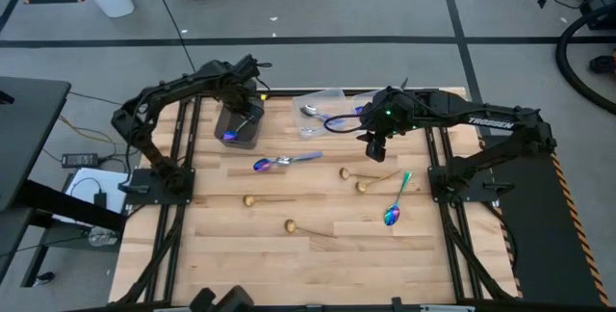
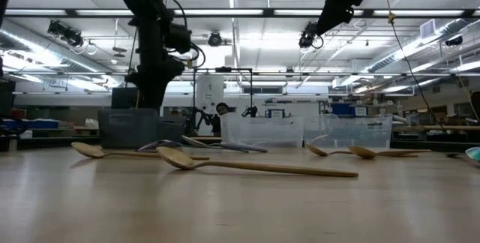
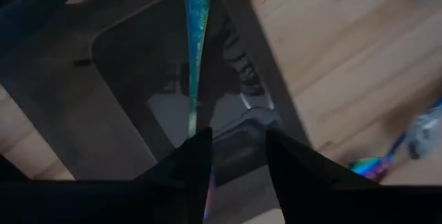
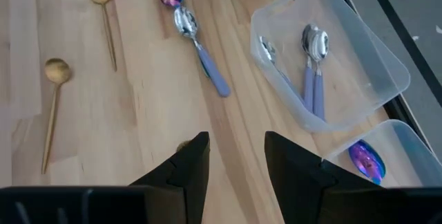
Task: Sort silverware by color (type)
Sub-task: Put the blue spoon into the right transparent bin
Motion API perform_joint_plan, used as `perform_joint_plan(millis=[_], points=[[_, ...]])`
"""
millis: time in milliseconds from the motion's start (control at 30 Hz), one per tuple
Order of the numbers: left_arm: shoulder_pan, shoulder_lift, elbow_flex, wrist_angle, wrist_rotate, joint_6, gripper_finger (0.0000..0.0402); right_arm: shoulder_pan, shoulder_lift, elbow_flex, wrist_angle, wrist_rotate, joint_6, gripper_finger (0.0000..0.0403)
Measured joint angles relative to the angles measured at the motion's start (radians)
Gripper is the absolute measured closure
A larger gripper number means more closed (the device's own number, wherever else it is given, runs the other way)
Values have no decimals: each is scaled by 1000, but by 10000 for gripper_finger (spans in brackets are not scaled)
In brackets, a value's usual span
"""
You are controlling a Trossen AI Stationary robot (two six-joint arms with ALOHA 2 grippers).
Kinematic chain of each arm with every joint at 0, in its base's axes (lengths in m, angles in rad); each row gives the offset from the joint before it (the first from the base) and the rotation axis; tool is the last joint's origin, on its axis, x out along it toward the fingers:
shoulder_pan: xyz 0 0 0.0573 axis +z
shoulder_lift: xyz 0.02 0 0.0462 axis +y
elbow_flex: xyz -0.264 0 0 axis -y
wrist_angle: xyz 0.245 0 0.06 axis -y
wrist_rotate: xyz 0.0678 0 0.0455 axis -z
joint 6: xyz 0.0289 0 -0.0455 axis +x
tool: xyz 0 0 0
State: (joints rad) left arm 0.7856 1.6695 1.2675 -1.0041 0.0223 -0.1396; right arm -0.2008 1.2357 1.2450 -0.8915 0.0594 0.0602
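While the left claw point(image 3: 238, 165) hangs open over the dark bin point(image 1: 238, 127) at ten o'clock, a rainbow spoon point(image 3: 195, 51) lies inside. The right claw point(image 4: 237, 162), open and empty, hovers above loose spoons point(image 1: 361, 179) mid-worktop, likely choosing one.

Four slim gold spoons lie flat on the wood table: one left of centre point(image 1: 249, 199), one nearer the front point(image 1: 290, 224), two right of centre, close together point(image 1: 345, 172) point(image 1: 362, 186). An iridescent rainbow spoon point(image 1: 394, 211) lies at the right, bowl toward the front. A silver spoon with lavender handle point(image 1: 289, 160) lies mid-table beside an iridescent spoon bowl point(image 1: 261, 166). Three silver spoons point(image 4: 314, 51) sit in a clear container at the far side. One iridescent spoon point(image 3: 195, 37) stands in the dark bin, far left.
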Motion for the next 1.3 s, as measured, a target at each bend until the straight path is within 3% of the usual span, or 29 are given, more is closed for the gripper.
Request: perform_joint_plan(millis=[567,767,1300], points=[[10,238,0,3,-52,126,258,-7,22,0,38,1,55,253],[17,250,0,19,-117,149,258,-7,22,0,38,0,72,253],[73,250,-1,21,-70,174,258,-7,21,0,38,1,76,253]])
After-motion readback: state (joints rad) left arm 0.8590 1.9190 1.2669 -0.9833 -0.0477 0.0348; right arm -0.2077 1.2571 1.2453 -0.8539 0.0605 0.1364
